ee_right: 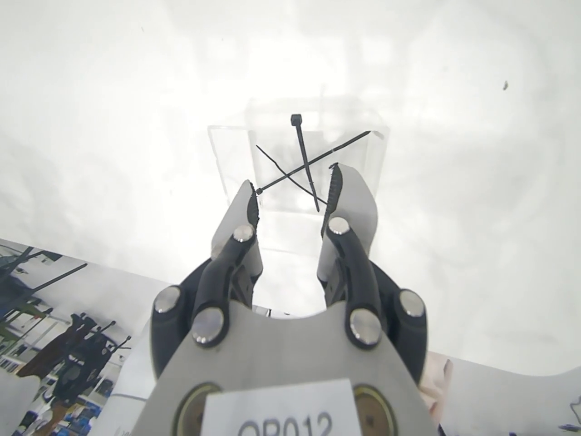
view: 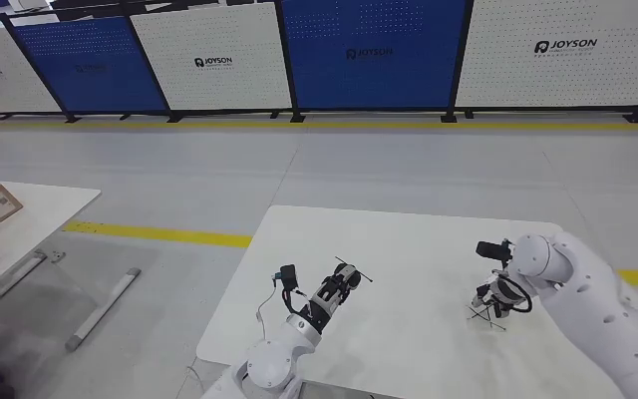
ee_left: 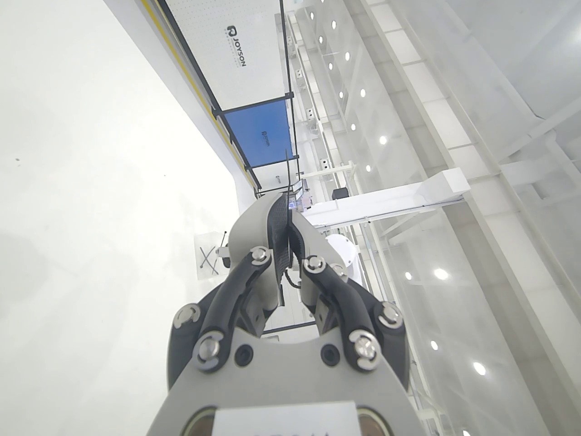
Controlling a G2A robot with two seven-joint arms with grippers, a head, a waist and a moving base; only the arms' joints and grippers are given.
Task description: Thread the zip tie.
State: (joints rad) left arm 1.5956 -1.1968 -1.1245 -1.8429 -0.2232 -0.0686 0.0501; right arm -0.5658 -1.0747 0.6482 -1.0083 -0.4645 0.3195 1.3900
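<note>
L grip clamped on tie, lower mid of top view | R grip jaws apart, lower right, crossed ties in box just ahead of it | I reckon R's nearer them.

1. The left arm and right arm wear smooth white rounded shells.
2. A thin black cable loops beside the left wrist.
3. The left gripper and right gripper have pale grey fingers, ribbed black pads, black links and silver screws.
4. A white printed label marks the right wrist plate.
</note>
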